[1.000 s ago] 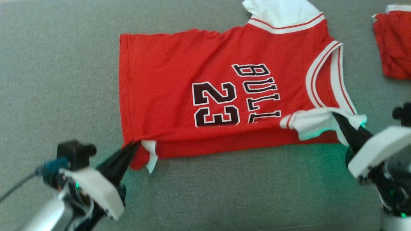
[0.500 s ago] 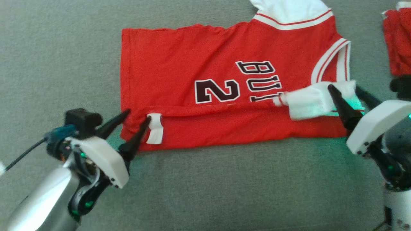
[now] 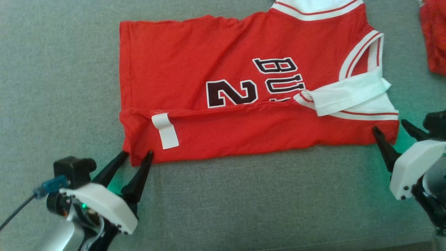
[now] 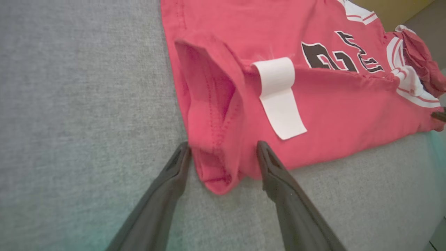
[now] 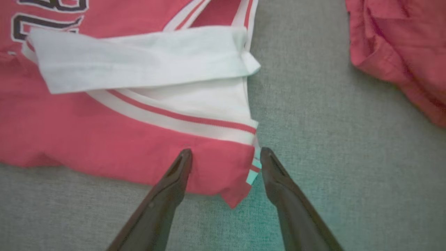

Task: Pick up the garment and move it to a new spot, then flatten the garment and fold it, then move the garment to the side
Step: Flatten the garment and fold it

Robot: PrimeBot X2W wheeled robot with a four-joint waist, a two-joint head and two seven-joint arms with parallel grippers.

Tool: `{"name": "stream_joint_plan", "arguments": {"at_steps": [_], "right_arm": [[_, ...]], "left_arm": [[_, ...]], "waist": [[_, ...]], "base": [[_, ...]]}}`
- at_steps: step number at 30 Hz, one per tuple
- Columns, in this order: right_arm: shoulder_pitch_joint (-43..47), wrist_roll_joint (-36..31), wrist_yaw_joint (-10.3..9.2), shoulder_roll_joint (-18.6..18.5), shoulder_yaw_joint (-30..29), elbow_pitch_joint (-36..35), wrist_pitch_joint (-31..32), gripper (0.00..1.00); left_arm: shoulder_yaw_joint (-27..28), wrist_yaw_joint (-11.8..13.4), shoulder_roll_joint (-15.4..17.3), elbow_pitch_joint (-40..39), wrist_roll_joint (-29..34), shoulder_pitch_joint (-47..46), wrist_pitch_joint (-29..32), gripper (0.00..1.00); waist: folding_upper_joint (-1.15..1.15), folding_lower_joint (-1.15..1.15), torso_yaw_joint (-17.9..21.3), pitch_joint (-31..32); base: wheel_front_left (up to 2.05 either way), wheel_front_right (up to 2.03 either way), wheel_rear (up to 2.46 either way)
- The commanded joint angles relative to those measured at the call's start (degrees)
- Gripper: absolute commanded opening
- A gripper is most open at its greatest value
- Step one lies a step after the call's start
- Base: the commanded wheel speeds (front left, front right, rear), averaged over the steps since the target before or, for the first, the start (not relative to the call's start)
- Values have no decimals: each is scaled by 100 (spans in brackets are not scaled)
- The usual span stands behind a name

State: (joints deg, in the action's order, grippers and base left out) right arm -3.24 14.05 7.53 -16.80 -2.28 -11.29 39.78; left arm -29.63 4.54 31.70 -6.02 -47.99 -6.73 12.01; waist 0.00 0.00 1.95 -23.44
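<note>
Left gripper (image 3: pixel 137 153): at the lower left, fingers spread wide and gripping nothing; the jersey's near left corner lies loose between the tips.
White label (image 3: pixel 165 130): a rectangular cloth tab lying flat on the folded strip, near that corner.
Garment (image 3: pixel 209 62): a red short-sleeved basketball jersey with white trim and black lettering, spread on the grey woven fabric surface (image 3: pixel 244 202); its near long edge is folded up over the print, hiding part of the number.
Right gripper (image 3: pixel 389 124): at the lower right, fingers wide apart, holding nothing, tips straddling the jersey's near right corner.
Second red cloth (image 3: pixel 433 38): crumpled at the far right, apart from the jersey.
</note>
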Motion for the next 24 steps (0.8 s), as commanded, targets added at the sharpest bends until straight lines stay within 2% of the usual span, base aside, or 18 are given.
{"name": "stream_joint_plan", "arguments": {"at_steps": [1, 5, 16, 17, 18, 19, 21, 24], "right_arm": [[-152, -68, -4, -105, 95, -111, 97, 100], [-212, -39, -4, -137, 195, 15, 238, 100], [-233, 336, -4, -228, 450, 168, 520, 100], [-227, 403, -4, -237, 519, 204, 560, 100], [-236, 509, -4, -200, 550, 248, 581, 71], [-251, 617, -4, -171, 576, 290, 599, 0], [-287, 751, -4, -241, 591, 328, 619, 0], [-257, 939, -4, -533, 446, 232, 673, 0]], "left_arm": [[161, -5, 64, 18, -20, -261, 23, 100], [123, -71, 19, 223, -26, -394, 49, 100], [-149, -444, -165, 542, -383, -516, 406, 100], [-176, -475, -169, 555, -410, -515, 444, 47], [-191, -503, -179, 575, -451, -510, 475, 0], [-226, -556, -172, 589, -489, -502, 528, 0], [-250, -687, -115, 538, -599, -459, 604, 0], [16, -688, -22, 280, -977, -283, 581, 0]], "waist": [[0, 0, -64, -102], [0, 0, -89, -155], [0, 0, -55, -166], [0, 0, -46, -158], [0, 0, -38, -140], [0, 0, -32, -110], [0, 0, -30, -18], [0, 0, -44, 114]], "base": [[0, 0, 0], [0, 0, 0], [0, 0, 0], [0, 0, 0], [0, 0, 0], [0, 0, 0], [0, 0, 0], [0, 0, 0]]}}
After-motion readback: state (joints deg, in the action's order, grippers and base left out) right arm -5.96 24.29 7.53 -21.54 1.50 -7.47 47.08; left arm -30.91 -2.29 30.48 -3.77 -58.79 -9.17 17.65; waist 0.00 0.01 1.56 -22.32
